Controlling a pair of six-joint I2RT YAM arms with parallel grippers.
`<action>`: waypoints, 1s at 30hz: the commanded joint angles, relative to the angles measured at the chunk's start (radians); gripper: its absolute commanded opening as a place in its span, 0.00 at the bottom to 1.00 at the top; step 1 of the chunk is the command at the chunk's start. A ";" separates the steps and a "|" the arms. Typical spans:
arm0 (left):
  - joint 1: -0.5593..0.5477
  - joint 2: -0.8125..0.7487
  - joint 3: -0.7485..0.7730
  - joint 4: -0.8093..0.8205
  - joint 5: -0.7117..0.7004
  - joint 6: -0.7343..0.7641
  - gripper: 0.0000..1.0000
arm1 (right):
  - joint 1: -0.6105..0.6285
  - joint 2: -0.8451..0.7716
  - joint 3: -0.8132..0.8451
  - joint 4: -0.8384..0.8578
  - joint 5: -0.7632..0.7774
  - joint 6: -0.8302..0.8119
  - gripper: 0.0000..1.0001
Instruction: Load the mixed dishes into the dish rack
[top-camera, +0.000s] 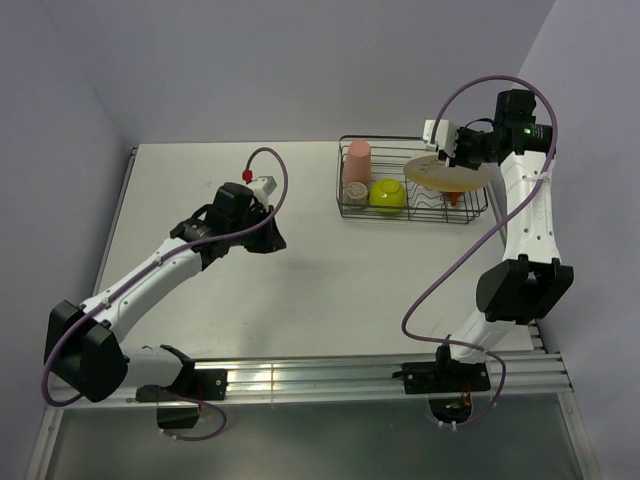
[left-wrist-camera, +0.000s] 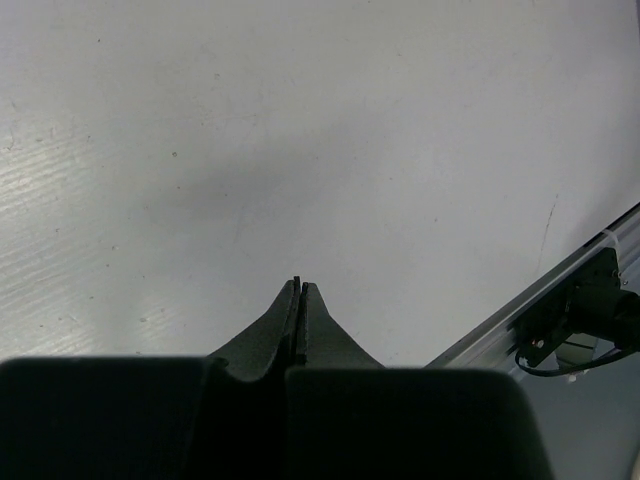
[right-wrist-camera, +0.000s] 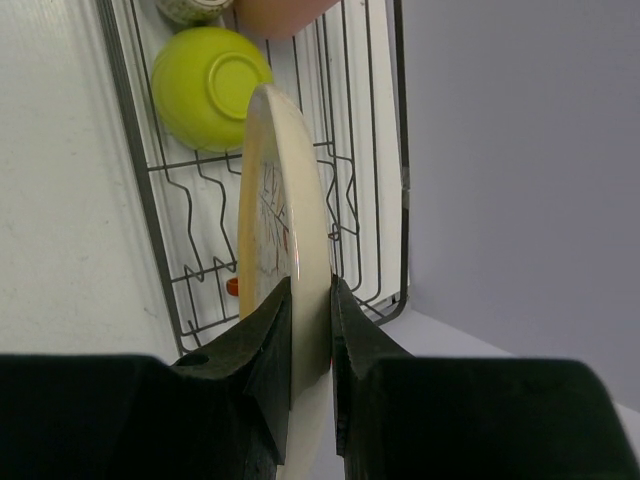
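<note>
The dish rack (top-camera: 345, 208), a dark wire basket, stands at the table's back right. A pink tumbler (top-camera: 356, 160), a tiny beige cup (top-camera: 355, 192) and a lime-green bowl (top-camera: 388, 194) sit in its left half. My right gripper (top-camera: 442, 160) is shut on the rim of the pale-yellow plate (top-camera: 455, 175), which hangs over the rack's right half. The orange mug (top-camera: 455, 198) peeks out below it. In the right wrist view the plate (right-wrist-camera: 285, 200) stands edge-on between the fingers (right-wrist-camera: 262, 330), above the slot wires (right-wrist-camera: 200, 270) and beside the bowl (right-wrist-camera: 210, 85). My left gripper (left-wrist-camera: 299, 285) is shut and empty over bare table (left-wrist-camera: 300, 120).
The purple back wall (right-wrist-camera: 520, 150) runs close behind the rack's right end. An aluminium rail (left-wrist-camera: 560, 290) with a cable lines the table's near edge. The left arm (top-camera: 160, 270) stretches across the table's left middle.
</note>
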 joint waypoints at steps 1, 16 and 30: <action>0.006 0.012 0.011 0.063 0.040 0.012 0.00 | -0.011 -0.013 0.075 0.074 -0.047 -0.085 0.00; 0.014 0.038 -0.034 0.091 0.083 0.004 0.00 | 0.018 -0.038 -0.031 0.134 0.013 -0.051 0.00; 0.026 0.052 -0.054 0.112 0.100 -0.008 0.00 | 0.041 -0.004 0.000 0.074 0.039 -0.062 0.00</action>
